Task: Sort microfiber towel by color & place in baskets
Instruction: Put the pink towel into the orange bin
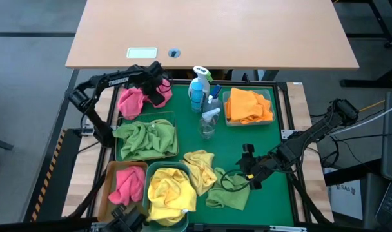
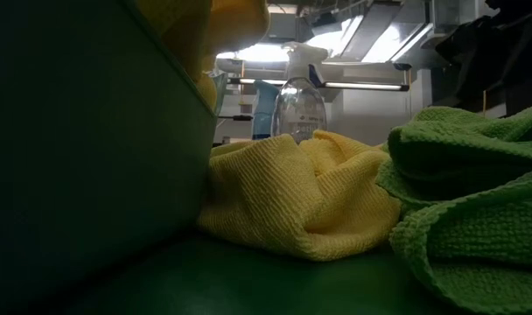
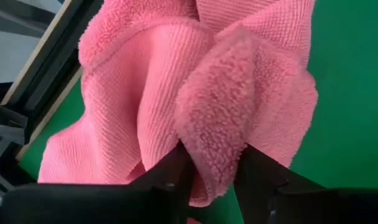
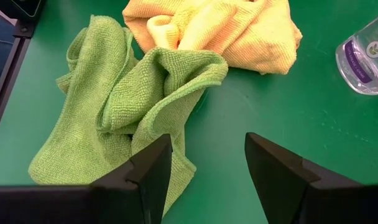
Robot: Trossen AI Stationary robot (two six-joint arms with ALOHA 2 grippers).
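The left gripper [image 3: 211, 171], at eleven o'clock on the green tray [image 1: 273, 138], pinches a fold of the fluffy pink microfiber towel [image 3: 195, 93], presumably to carry it to the amber-tan plastic basket [image 1: 112, 174] at seven o'clock, which already holds pink. The right gripper [image 4: 207, 162] waits half open and empty beside the loose green microfiber towel [image 4: 124, 106] at five o'clock.

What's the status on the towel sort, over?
Left gripper shut on pink towel at tray's far-left corner. Right gripper open, near loose green towel. Spray bottles mid-tray, not blocking.
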